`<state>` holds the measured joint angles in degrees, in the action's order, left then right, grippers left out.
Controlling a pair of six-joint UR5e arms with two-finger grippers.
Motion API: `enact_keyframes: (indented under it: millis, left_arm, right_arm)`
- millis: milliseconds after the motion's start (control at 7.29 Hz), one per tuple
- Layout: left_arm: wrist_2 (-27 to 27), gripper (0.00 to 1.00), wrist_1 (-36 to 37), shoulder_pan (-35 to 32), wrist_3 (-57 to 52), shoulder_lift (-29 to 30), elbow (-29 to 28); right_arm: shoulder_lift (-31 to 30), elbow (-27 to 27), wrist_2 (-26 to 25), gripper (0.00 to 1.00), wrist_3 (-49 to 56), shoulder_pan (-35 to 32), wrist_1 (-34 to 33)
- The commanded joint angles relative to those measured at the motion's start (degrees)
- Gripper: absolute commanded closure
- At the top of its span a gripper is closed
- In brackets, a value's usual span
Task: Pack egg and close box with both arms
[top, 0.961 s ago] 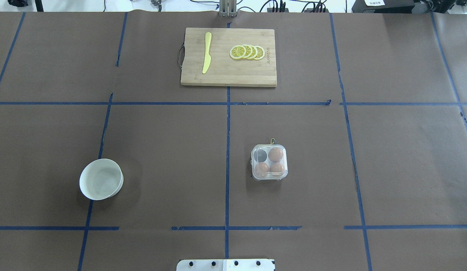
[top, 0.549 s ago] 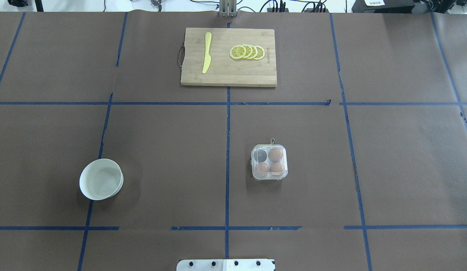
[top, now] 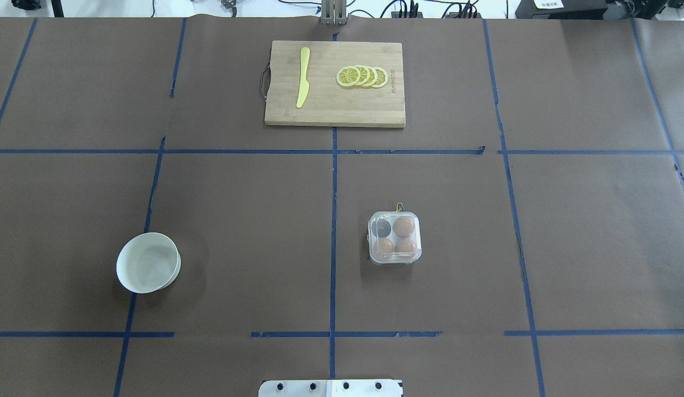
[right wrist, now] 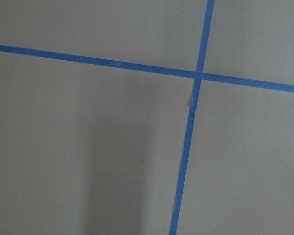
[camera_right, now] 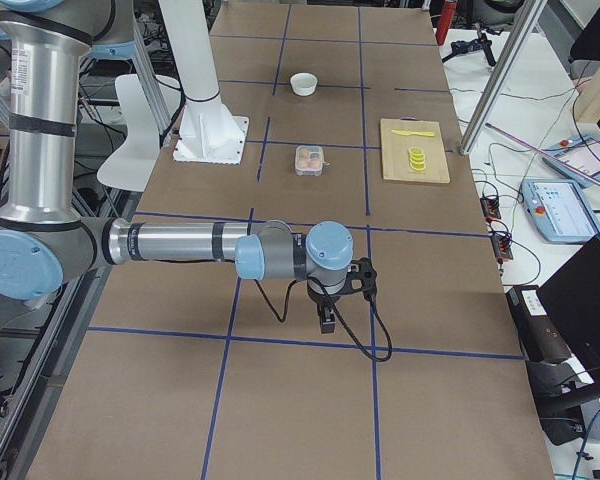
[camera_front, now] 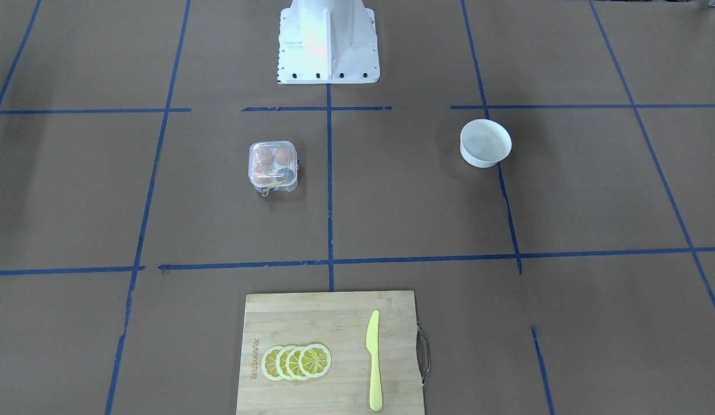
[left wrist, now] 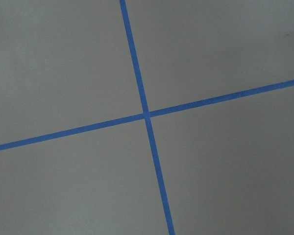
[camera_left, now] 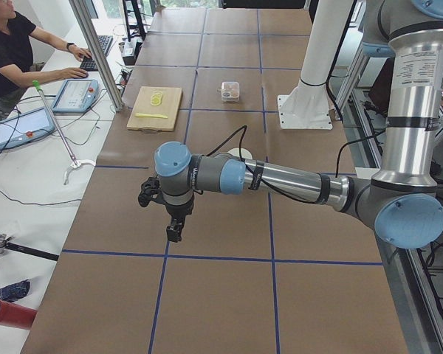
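The clear box (top: 394, 238) stands right of the table's middle with its lid down; it also shows in the front view (camera_front: 273, 166). Three orange-brown eggs sit in its cups, one of them the egg (top: 404, 225) at the far right. The far-left cup (top: 381, 227) looks dark and holds no egg. A yellow string (camera_front: 269, 188) hangs at its far side. My left gripper (camera_left: 174, 234) hangs over bare table far off to the left. My right gripper (camera_right: 327, 322) hangs far off to the right. I cannot tell whether either is open or shut.
A round white bowl (top: 148, 262) stands on the left side. A wooden cutting board (top: 335, 110) at the far edge carries lemon slices (top: 362, 76) and a yellow knife (top: 303, 77). The white pedestal (camera_front: 327, 40) stands at the near edge. Both wrist views show only table and blue tape.
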<state>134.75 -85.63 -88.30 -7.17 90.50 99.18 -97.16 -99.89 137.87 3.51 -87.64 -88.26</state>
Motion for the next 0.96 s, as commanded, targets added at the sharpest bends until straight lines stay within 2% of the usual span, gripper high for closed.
enact_keyframes:
  millis: [0, 824]
  left_arm:
    - [1.4, 0.0, -0.2, 0.0, -0.1, -2.5, 1.4]
    - [1.0, 0.0, -0.2, 0.1, 0.2, -1.5, 0.7]
  right_arm:
    - [0.4, -0.2, -0.9, 0.0, -0.2, 0.0, -0.1]
    - [0.7, -1.0, -1.5, 0.0, -0.3, 1.9, -1.6]
